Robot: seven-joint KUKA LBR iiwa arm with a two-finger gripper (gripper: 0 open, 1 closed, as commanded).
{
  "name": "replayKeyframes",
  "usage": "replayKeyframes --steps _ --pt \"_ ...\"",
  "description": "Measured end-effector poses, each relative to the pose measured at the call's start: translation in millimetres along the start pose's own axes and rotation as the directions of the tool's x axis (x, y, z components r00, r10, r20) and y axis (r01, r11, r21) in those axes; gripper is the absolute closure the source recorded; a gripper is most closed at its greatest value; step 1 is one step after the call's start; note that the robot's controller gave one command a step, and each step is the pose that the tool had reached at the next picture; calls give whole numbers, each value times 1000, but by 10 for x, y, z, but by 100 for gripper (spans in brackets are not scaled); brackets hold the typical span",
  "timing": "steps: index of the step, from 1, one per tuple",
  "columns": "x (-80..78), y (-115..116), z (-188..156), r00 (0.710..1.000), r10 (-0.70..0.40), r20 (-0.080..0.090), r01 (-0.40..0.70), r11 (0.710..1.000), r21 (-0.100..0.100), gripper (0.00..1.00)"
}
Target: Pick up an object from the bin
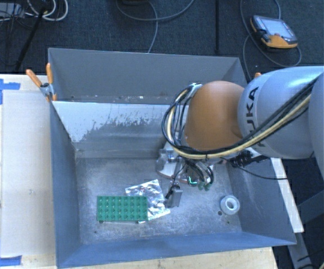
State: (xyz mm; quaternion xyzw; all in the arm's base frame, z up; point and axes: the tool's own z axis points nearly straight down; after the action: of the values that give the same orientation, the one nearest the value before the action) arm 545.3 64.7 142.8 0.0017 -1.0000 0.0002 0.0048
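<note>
My gripper reaches down near the middle of the bin floor, its dark fingertip at the right edge of a crumpled silver foil wrapper. A flat green studded building plate lies just left of the foil, partly lying on top of it. A small grey tape roll lies on the floor to the right of the gripper, apart from it. The orange dome and cables hide the upper part of the gripper.
The arm comes in from the right and covers the bin's right middle. The bin's sloped walls rise on all sides; the left and back floor is bare metal.
</note>
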Motion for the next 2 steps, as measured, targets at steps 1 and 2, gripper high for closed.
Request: replayKeyframes --steps 1,2 --pt "-19 -6 -40 1000 4 8 -4 1000 -1 100" --pt "403 915 243 997 74 2 -74 997 -3 100"
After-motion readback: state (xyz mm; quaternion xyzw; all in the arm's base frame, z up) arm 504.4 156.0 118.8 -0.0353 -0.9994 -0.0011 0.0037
